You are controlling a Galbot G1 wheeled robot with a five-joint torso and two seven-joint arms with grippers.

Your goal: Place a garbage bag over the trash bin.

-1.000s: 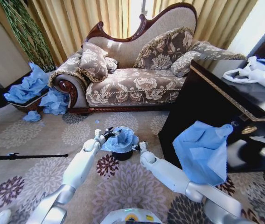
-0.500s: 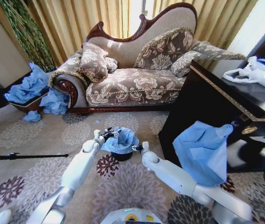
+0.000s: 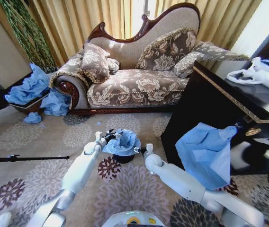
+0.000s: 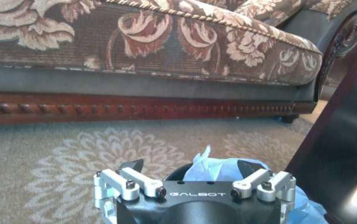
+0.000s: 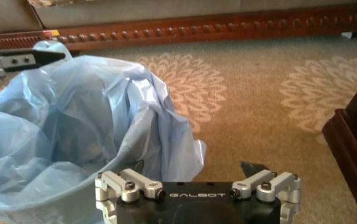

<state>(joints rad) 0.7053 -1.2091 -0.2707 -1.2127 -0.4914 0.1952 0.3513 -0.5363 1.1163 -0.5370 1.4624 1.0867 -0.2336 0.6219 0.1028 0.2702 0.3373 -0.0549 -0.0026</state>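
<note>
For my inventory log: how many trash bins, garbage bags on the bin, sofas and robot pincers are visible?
Trash bin: 1
Garbage bag: 1
Sofa: 1
Pincers: 2, left pincer and right pincer
Total: 5

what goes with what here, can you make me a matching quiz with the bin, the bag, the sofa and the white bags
Things:
1. trash bin
2. garbage bag
3. sofa
4. white bags

Descriptions:
a. floral cloth, stands before the curtains
b. light blue, draped over the bin's top
c. lie on the dark table at the robot's right
d. black, stands on the carpet between the two arms

Pairs: 1-d, 2-b, 3-a, 4-c
</note>
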